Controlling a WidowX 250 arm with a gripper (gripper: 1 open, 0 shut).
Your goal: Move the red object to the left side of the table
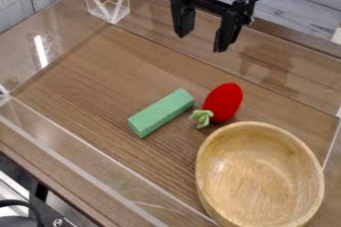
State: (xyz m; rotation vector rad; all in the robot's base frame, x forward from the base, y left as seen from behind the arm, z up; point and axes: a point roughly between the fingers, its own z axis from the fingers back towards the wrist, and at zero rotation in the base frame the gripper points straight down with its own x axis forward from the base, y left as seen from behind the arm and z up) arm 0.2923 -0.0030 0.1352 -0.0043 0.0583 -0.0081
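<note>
Camera view: we see the tool [202, 30] hanging over the far part of the worktop [94, 82], its black fingers [224, 34] spread wide and pinching nothing – it points straight down. The red object [221, 99] lies nearer to us, its green leafy end toward the front, just beside the rim of the round wooden bowl [260, 174]. A green block [162, 112] lies just beside it on the other side – apart from the tool
</note>
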